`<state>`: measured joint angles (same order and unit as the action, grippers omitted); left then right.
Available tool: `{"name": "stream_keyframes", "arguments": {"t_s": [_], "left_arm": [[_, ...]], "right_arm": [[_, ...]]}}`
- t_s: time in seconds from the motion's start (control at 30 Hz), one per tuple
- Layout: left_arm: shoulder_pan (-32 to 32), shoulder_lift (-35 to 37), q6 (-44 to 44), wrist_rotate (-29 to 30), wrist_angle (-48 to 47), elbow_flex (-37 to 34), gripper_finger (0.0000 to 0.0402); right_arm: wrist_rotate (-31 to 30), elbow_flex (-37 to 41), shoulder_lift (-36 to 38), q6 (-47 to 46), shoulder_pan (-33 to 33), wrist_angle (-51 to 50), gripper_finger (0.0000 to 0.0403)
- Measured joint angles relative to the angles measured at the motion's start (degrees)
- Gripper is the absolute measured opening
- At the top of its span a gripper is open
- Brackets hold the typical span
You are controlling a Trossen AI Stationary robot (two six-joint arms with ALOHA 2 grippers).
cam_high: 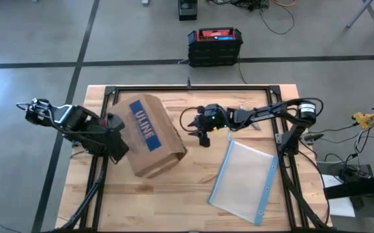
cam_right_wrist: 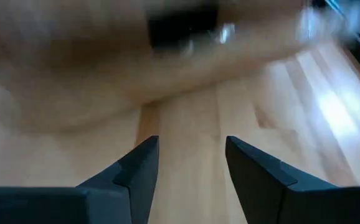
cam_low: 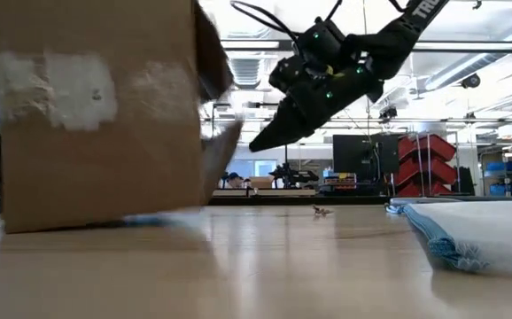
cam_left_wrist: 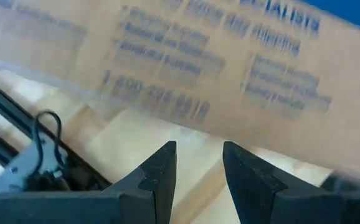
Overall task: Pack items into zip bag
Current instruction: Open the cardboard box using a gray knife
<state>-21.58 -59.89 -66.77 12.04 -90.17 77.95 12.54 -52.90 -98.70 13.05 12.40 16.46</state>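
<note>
The zip bag point(cam_high: 245, 178) lies flat on the wooden table point(cam_high: 174, 194) toward its near right part, its blue zip strip along the right edge; in the low view its crumpled end point(cam_low: 469, 235) rests on the tabletop at the right. Left of it stands the brown ULINE cardboard box point(cam_high: 149, 134), tilted, with its open flaps turned toward the table's middle. The left gripper point(cam_high: 116, 145) sits against the box's left side, and its wrist view shows its fingers point(cam_left_wrist: 161, 171) parted with nothing between them, the printed box wall just ahead. Farther back, the right gripper point(cam_high: 205, 137) hangs above the bare wood between the box and the bag, clear of both; its fingers point(cam_right_wrist: 139, 168) are spread and empty. A small item can be made out on the table
</note>
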Motion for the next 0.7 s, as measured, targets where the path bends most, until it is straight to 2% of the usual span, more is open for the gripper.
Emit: {"name": "stream_keyframes", "arguments": {"t_s": [0.23,0.3,0.43,0.5,0.57,0.7], "left_arm": [[0.02,3.41,-1.19,3.83,0.09,-1.16,0.0117],[0.02,4.4,-2.94,1.39,0.17,-3.32,0.0117],[0.0,6.04,-4.66,-7.44,0.14,-10.3,0.0117],[0.0,6.98,-4.85,-8.51,0.15,-14.16,0.0117],[0.0,7.65,-4.6,-7.05,0.48,-17.99,0.0117],[0.04,7.94,-0.48,-0.38,5.69,-24.59,0.0117]], "right_arm": [[-0.57,-0.02,0.12,2.61,-0.04,0.14,0.0139],[-0.62,-0.02,0.23,2.8,0.21,0.01,0.013],[-0.69,-0.02,0.71,4.52,0.26,-0.74,0.0106],[-0.71,-0.02,0.75,4.86,0.26,-0.91,0.0094],[-0.71,-0.02,0.73,4.95,0.24,-0.85,0.0081],[-0.75,-0.02,0.43,6.2,0.26,-0.71,0.0058]]}}
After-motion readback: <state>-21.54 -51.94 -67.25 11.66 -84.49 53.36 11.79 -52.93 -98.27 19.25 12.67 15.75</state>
